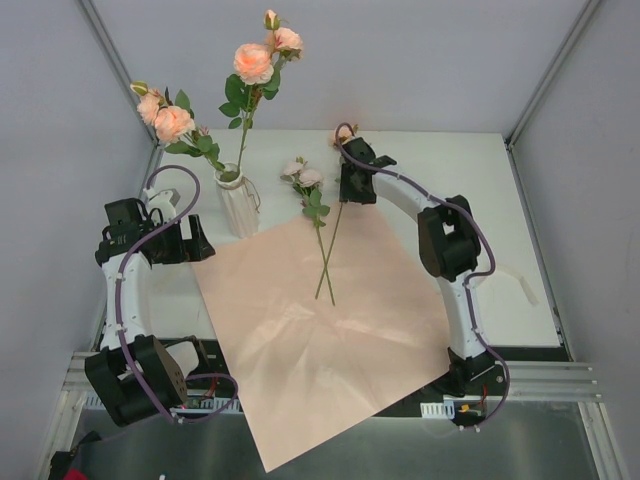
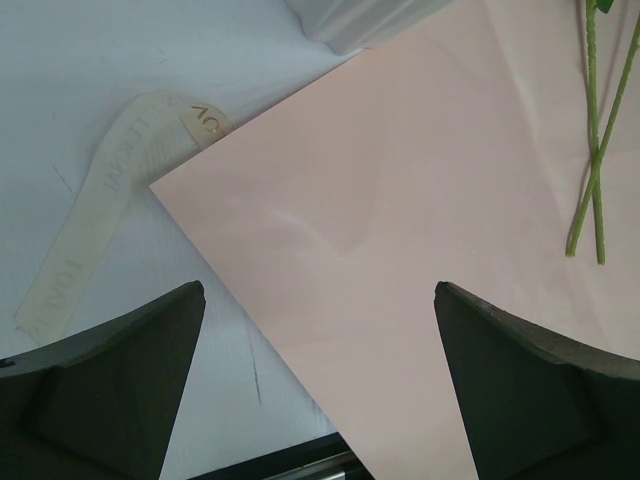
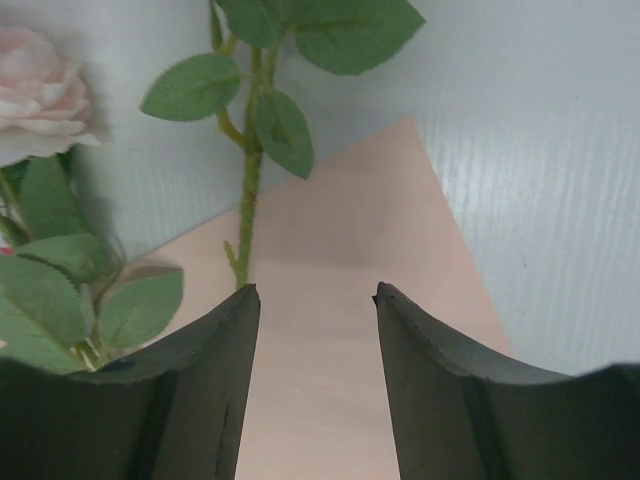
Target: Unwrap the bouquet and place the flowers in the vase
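Note:
The white vase (image 1: pixel 238 204) stands at the back left with two peach flowers (image 1: pixel 253 62) upright in it. The bouquet is unwrapped: its pink paper (image 1: pixel 320 330) lies flat. Two more flowers lie crossed on the paper, a pale pink one (image 1: pixel 303 176) and a second stem (image 1: pixel 333 235). My right gripper (image 1: pixel 350 192) hovers over that second stem's upper end. In the right wrist view my right gripper (image 3: pixel 315 290) is open over bare paper, and the leafy stem (image 3: pixel 246 190) runs just past the left fingertip (image 3: pixel 245 296). My left gripper (image 2: pixel 320 290) is wide open and holds nothing, over the paper's left edge (image 2: pixel 400 200).
A cream ribbon (image 2: pixel 100 200) lies loose on the white table left of the paper. The vase's base (image 2: pixel 360 20) shows at the top of the left wrist view. The paper overhangs the table's near edge (image 1: pixel 300 440). Grey walls enclose the table.

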Tool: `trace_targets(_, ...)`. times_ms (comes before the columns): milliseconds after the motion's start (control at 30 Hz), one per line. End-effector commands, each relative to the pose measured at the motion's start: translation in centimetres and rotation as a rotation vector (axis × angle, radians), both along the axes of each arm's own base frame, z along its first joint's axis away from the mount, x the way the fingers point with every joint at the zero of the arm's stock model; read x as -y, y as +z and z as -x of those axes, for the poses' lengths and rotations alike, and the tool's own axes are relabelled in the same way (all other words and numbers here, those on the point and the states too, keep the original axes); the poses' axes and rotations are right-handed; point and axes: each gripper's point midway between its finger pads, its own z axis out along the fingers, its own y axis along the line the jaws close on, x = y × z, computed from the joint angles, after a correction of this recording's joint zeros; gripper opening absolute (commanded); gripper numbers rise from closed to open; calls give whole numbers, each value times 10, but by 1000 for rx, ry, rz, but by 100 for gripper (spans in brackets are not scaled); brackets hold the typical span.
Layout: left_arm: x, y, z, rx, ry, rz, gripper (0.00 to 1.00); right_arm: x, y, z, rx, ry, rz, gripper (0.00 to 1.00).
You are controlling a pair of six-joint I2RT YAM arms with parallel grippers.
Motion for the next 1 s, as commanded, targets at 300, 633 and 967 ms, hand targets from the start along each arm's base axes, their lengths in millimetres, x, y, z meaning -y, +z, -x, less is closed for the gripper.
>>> trace_targets(300, 4, 7, -3, 26, -34, 19, 99, -32, 11, -12, 23, -10, -112, 63)
trace_targets(633, 2, 6, 0, 33, -31, -1, 99, -29, -7, -18, -26, -65, -22, 46)
trace_targets(967, 1, 9, 1, 42, -23, -13, 99, -26, -16, -10, -55, -75, 7, 7)
